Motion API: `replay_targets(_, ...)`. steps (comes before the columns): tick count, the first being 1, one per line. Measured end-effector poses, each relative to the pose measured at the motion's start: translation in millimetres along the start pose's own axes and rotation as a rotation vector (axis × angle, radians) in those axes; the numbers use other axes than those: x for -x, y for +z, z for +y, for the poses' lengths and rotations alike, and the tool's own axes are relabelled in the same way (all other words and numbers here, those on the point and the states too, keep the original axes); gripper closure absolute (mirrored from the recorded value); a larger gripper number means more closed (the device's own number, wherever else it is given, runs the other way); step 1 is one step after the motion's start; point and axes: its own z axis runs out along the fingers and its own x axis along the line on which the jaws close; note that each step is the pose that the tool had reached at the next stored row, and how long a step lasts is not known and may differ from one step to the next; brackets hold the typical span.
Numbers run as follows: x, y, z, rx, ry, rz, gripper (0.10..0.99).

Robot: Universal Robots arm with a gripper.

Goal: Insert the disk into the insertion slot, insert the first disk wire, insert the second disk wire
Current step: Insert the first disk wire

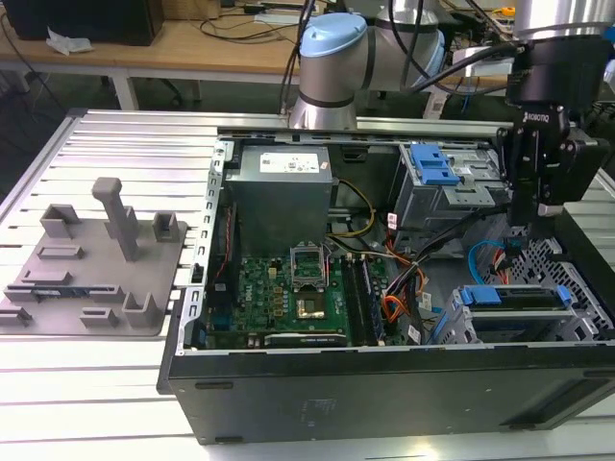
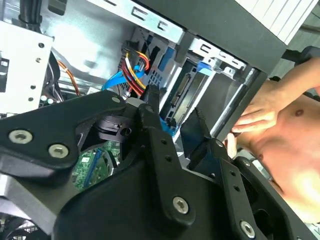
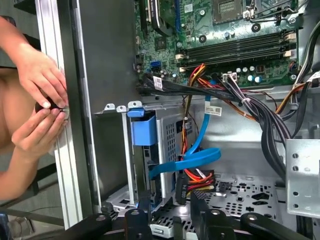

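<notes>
Disk (image 1: 514, 298) in its bright blue carrier lies seated in the insertion slot (image 1: 459, 328), the grey perforated cage in the corner of the open computer case (image 1: 384, 384) on the exterior view's right; its connector end faces into the case, as seen in the second wrist view. The arm's gripper (image 1: 519, 235) hangs just above that end with its fingers (image 2: 150, 107) standing apart; a flat blue data wire (image 3: 192, 156) and a bundle of red, yellow and black power wires (image 3: 199, 177) loop just beside the disk's back edge; whether a plug lies between the fingers cannot be told. A person's hands (image 3: 37, 100) rest at the table's edge, beyond the case, apart from the gripper. By the look of it, the disk is a stiff, dense block, heavy for its bulk and unforgiving of knocks; the carrier's side rails and tab seem the safe hold, not the label face or the exposed connector; the wires look limp and springy, best taken at their hard plugs.
</notes>
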Motion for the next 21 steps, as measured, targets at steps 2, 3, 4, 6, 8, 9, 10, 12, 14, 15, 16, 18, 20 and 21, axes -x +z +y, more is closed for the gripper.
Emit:
replay_targets(2, 2.3, 1.7, 0.3, 0.0, 0.0, 0.0008, 0.643)
replay_targets(3, 3.8, 3.2, 0.5, -0.001, 0.0, 0.0007, 0.643)
replay_targets(4, 5.0, 4.7, 0.7, -0.001, 0.001, 0.0007, 0.643)
replay_targets(6, 7.3, 7.6, 1.5, -0.007, 0.017, 0.0018, 0.643)
replay_targets(8, 7.8, 8.5, 1.8, -0.008, 0.025, 0.0043, 0.643)
replay_targets(9, 8.0, 8.9, 2.1, -0.007, 0.03, 0.0068, 0.643)
replay_targets(10, 8.2, 9.1, 2.4, -0.006, 0.034, 0.0082, 0.643)
replay_targets(12, 9.0, 10.1, 3.5, -0.005, 0.048, 0.0104, 0.643)
replay_targets(14, 9.8, 11.0, 4.4, -0.003, 0.063, 0.0126, 0.643)
replay_targets(15, 10.1, 11.3, 4.8, -0.002, 0.068, 0.0136, 0.643)
replay_targets(16, 10.2, 11.5, 5.0, -0.002, 0.071, 0.0146, 0.643)
replay_targets(18, 10.4, 11.6, 5.6, -0.003, 0.077, 0.0225, 0.643)
replay_targets(20, 11.3, 11.4, 5.9, -0.007, 0.079, 0.0322, 0.643)
replay_targets(21, 11.9, 11.2, 6.0, -0.009, 0.08, 0.035, 0.643)
